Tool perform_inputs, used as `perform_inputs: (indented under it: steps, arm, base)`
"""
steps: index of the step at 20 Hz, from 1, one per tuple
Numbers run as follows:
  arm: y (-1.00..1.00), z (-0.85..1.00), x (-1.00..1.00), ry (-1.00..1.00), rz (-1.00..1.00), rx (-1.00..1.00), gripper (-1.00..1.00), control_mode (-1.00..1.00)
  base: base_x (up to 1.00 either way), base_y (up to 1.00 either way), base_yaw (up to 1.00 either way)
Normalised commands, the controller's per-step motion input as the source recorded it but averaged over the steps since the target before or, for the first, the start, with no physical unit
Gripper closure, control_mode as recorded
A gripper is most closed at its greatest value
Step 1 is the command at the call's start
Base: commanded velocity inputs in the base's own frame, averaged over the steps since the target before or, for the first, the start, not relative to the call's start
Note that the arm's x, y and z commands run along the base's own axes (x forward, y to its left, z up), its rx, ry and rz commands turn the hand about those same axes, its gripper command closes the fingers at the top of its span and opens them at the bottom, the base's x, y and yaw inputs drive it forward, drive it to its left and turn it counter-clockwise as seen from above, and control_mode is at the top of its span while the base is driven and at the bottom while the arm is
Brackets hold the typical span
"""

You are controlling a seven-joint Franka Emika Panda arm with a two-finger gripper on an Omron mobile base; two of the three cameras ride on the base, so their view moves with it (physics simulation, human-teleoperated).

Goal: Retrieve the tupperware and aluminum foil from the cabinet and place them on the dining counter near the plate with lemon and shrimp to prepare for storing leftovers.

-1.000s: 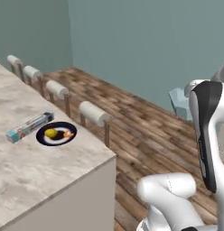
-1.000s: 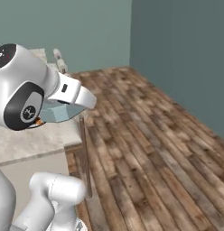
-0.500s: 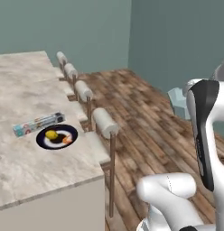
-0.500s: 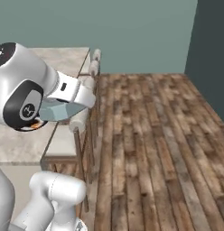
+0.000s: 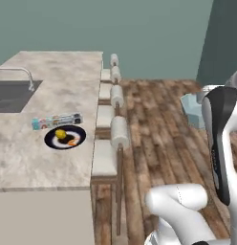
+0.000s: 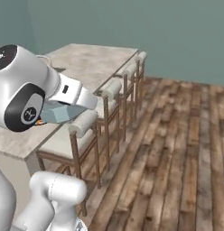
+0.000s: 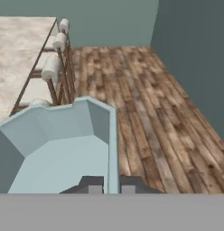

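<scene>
The hand view looks into the pale blue-grey tupperware (image 7: pixel 64 149) from above: the pincer (image 7: pixel 112 184) is clenched on the tub's right wall, 1 dark fingertip inside the rim and 1 outside. The tub hangs in the air above the wood floor (image 7: pixel 145 113), beside the row of stools (image 7: pixel 53 67). In the right base view the same tub (image 6: pixel 57 113) shows only as a blue-grey wedge under the white forearm, level with the nearest stool's padded backrest (image 6: pixel 84 122). In the left base view a pale blue corner of it (image 5: pixel 192 109) peeks out beside the arm's upper link.

The left base view gives the top of the bench (image 5: pixel 58 158): the aluminum foil box (image 5: pixel 57 121) lies flat, touching or just beside the far edge of the dark plate (image 5: pixel 65 138), which carries a yellow lemon (image 5: pixel 59 134) and an orange shrimp (image 5: pixel 71 140). Further left sits a sunken sink (image 5: pixel 13 95) with a curved tap (image 5: pixel 22 76).

The bench top is beige veined marble with plain grey-beige sides. Stools line its long edge. The floor is brown plank wood; the walls are teal-grey.
</scene>
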Motion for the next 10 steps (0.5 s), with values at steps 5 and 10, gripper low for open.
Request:
perform_inputs:
  steps: [5,10]
  arm:
    - [0.0,0.0,0.0,0.0,0.0,0.0,1.0,1.0]
    - [0.0,0.0,0.0,0.0,0.0,0.0,1.0,1.0]
  base:
    - [0.83,-0.2,0.74]
    - [0.81,-0.17,0.77]
